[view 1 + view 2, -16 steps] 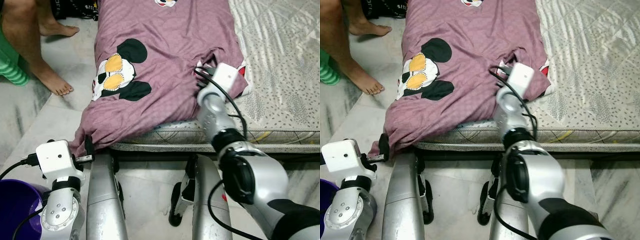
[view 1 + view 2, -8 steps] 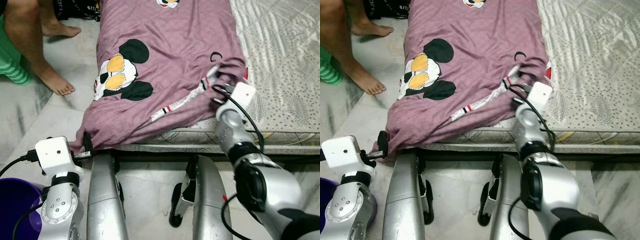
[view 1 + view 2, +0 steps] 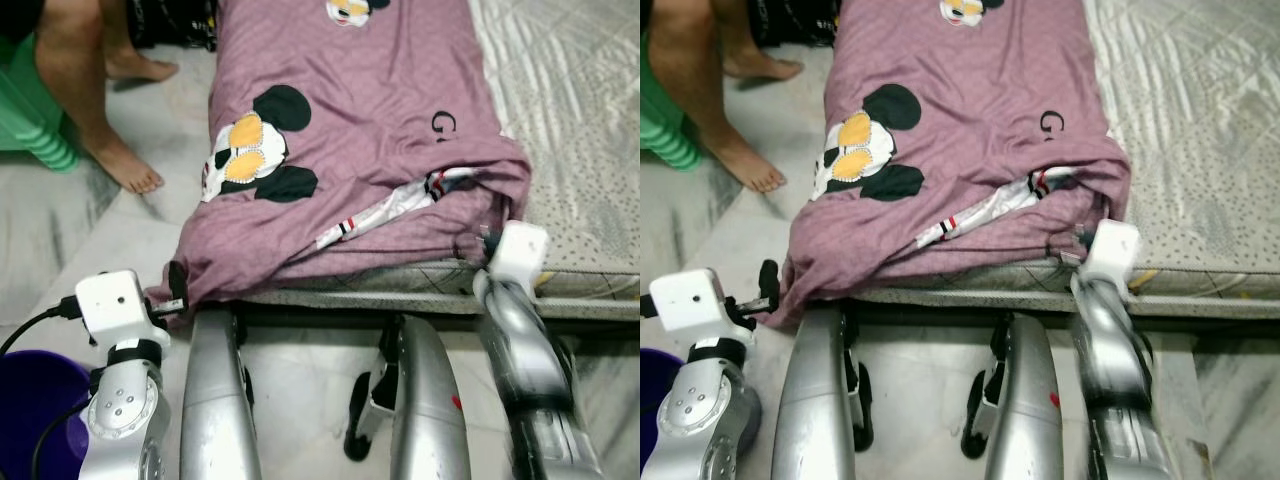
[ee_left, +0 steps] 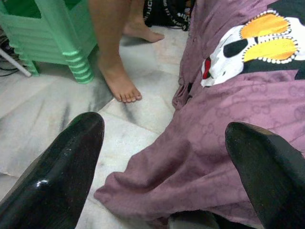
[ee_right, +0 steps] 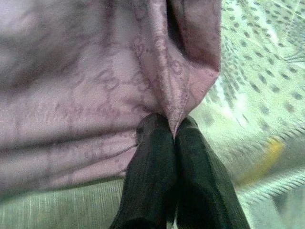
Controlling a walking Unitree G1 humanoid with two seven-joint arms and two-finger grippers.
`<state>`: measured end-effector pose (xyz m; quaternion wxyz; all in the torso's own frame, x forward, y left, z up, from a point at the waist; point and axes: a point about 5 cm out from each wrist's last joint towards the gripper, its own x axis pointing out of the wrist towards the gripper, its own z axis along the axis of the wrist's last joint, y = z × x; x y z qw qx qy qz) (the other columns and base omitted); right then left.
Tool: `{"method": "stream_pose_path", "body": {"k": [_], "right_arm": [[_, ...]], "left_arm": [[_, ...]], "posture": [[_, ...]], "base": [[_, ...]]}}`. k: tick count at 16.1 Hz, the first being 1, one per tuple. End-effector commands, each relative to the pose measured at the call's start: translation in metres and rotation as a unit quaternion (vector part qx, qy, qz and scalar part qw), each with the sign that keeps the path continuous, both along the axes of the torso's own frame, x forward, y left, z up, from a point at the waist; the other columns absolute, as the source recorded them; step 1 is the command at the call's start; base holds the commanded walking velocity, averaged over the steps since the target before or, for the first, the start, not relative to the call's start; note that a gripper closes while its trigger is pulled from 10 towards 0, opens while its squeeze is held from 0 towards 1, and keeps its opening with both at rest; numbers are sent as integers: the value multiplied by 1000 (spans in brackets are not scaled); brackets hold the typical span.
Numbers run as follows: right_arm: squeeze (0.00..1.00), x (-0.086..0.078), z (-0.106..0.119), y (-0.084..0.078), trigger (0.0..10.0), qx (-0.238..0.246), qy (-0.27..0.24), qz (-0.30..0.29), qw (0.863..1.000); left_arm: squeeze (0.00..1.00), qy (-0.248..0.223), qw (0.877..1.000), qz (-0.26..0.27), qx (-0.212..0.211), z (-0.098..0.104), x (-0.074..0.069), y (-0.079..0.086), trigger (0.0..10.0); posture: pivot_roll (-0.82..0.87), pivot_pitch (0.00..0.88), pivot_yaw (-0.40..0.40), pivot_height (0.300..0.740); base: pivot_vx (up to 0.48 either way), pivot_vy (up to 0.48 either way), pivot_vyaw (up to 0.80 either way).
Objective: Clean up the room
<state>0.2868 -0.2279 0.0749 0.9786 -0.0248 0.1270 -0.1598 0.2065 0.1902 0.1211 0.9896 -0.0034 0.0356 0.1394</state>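
Observation:
A mauve blanket (image 3: pixel 350 130) with cartoon mouse prints lies along the left side of the bed, and its near corner hangs over the mattress edge toward the floor. My right gripper (image 5: pixel 174 131) is shut on a pinched fold of the blanket's near right edge (image 3: pixel 490 215), low at the front edge of the mattress (image 3: pixel 580 120). A white striped lining (image 3: pixel 385 212) shows in the fold beside it. My left gripper (image 4: pixel 162 126) is open, held low beside the hanging corner (image 3: pixel 190 285), with nothing between its fingers.
A person's bare legs (image 3: pixel 100 110) stand on the marble floor to the left of the bed, next to a green plastic stool (image 3: pixel 35 110). A purple bucket (image 3: pixel 30 410) sits by my left arm. My own silver legs (image 3: pixel 215 400) stand against the bed frame.
My right gripper has drawn the blanket's edge back and to the right, down to the mattress front, opening a fold with a white lining. The left arm has stayed put.

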Motion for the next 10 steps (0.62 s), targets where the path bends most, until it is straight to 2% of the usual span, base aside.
{"method": "stream_pose_path", "body": {"k": [1,2,3,4,5,8,10], "right_arm": [[0,-19,-7,3,0,-5,34,22,999],[0,-30,-16,2,0,-5,60,27,998],[0,-33,-19,2,0,-6,68,29,997],[867,-29,-15,3,10000,-9,58,47,997],[1000,-25,-10,4,10000,-22,42,60,997],[1000,-15,15,7,10000,-87,16,98,991],[1000,-15,18,1,10000,-111,13,93,989]], "left_arm": [[0,13,1000,-4,-1,-7,-1,0,10000],[0,11,1000,-8,-3,-7,3,-2,10000],[0,10,1000,-9,-3,-7,4,-2,10000],[0,9,1000,-12,-5,-8,7,-4,10000],[0,9,1000,-13,-5,-8,8,-4,10000],[0,6,1000,-11,-3,-8,10,-2,10000],[0,7,1000,-8,-1,-9,9,0,10000]], "posture": [[95,210,-43,554],[86,205,-40,554],[86,205,-40,554],[80,196,-38,554],[81,194,-38,554],[82,187,-44,554],[80,186,-46,554]], "base": [[0,0,0],[0,0,0],[0,0,0],[0,0,0],[0,0,0],[0,0,0],[0,0,0]]}}
